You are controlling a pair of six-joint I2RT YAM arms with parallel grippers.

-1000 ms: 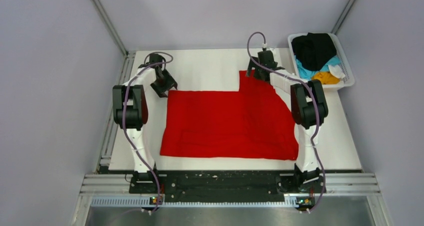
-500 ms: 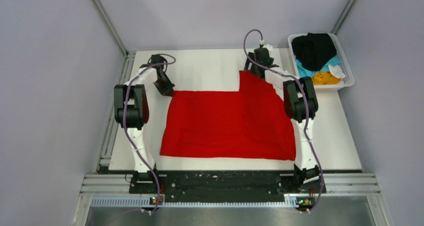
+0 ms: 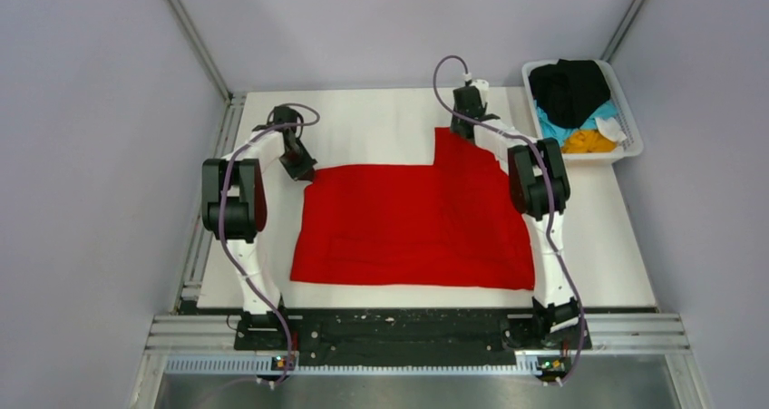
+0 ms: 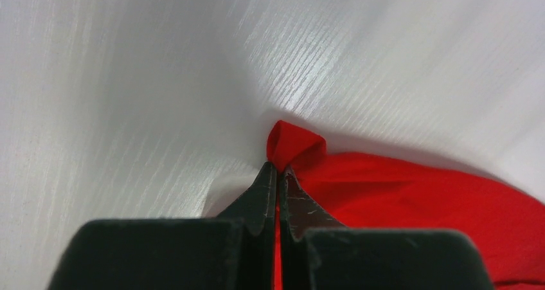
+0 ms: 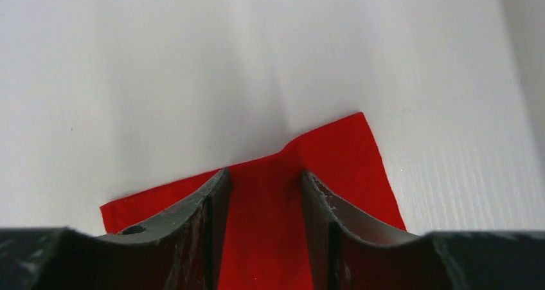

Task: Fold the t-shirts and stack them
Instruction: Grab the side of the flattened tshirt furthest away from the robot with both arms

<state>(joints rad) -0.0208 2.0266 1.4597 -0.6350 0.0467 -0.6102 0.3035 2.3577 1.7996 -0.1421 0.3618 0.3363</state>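
Since a second ago, the left claw (image 3: 299,166) has slid from beside the cloth onto the far left corner of the red t-shirt (image 3: 417,223), and its elbow has swung a little outward. The right claw (image 3: 462,123) has drawn inward along the far right flap, its elbow moving left with it. The shirt's far left corner has crept slightly to the right; the rest lies flat as before.

We see both arms reaching forward, elbows raised and wrists tipped down at the shirt's far edge. In the left wrist view, the left claw (image 4: 277,168) is pressed together, pinching a small peak of red cloth at the corner. In the right wrist view, the right claw (image 5: 263,177) stands spread, its fingers (image 5: 205,206) straddling the flap's edge with a low ridge of cloth between them.

The red t-shirt is spread across the middle of the bench (image 3: 381,123). A black shirt (image 3: 569,87), a light blue shirt (image 3: 553,128) and an orange-yellow shirt (image 3: 589,141) sit heaped in the basket (image 3: 603,157) at the far right corner.
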